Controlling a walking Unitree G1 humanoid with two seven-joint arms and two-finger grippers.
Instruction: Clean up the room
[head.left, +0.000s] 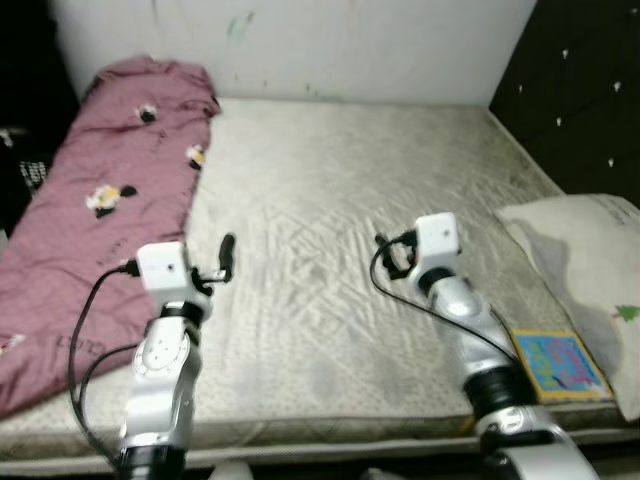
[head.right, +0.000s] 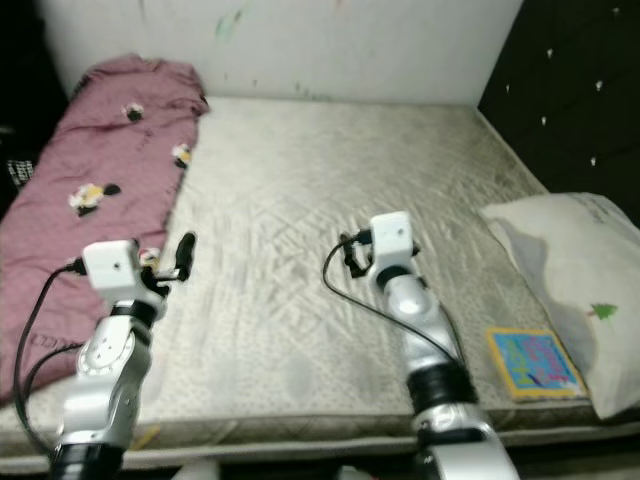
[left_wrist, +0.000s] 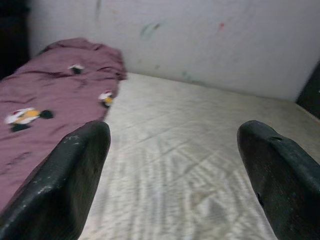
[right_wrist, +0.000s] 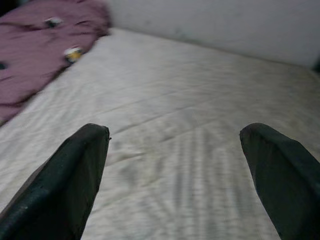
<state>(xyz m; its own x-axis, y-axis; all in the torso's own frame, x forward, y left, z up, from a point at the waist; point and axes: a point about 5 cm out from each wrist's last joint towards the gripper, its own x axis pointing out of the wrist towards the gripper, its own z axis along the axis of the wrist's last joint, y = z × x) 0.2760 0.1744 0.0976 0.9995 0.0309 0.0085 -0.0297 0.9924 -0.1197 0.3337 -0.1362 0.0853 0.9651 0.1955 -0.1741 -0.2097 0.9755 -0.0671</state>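
Note:
A maroon blanket (head.left: 95, 215) with flower prints lies crumpled along the left side of the bare mattress (head.left: 330, 200). A white pillow (head.left: 585, 265) rests at the mattress's right edge, and a colourful square book (head.left: 560, 365) lies in front of it. My left gripper (left_wrist: 172, 132) is held open over the mattress just right of the blanket's edge, with nothing between its fingers. Over the middle of the mattress, left of the pillow, my right gripper (right_wrist: 175, 132) is open and holds nothing.
A white wall (head.left: 330, 45) runs behind the bed. A dark studded headboard (head.left: 580, 90) stands at the right. Dark objects (head.left: 25, 170) sit in the shade left of the blanket. The mattress's front edge (head.left: 320, 435) is close below my arms.

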